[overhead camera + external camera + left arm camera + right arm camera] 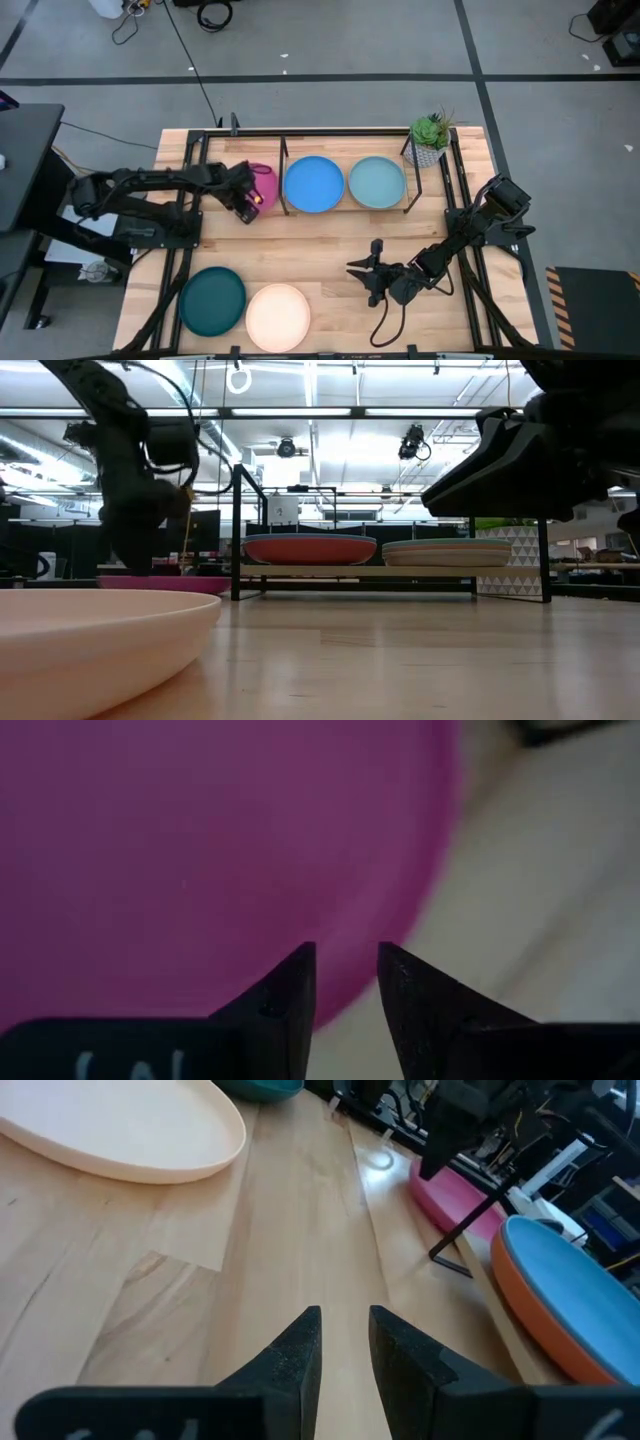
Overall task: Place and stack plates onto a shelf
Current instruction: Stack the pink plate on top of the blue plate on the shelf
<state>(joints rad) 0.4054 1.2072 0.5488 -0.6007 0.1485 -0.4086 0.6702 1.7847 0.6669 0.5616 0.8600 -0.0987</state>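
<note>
Wooden table [330, 250] — perhaps five plates [315, 184] visible

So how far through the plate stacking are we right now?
Partly done. The shelf carries two stacks: a blue plate over an orange one, and a light blue plate on top of the other. In hand: the left gripper is over the pink plate beside the shelf, jaws apart, not gripping. Left: the dark teal plate and cream plate on the table. The right gripper waits empty.
</note>
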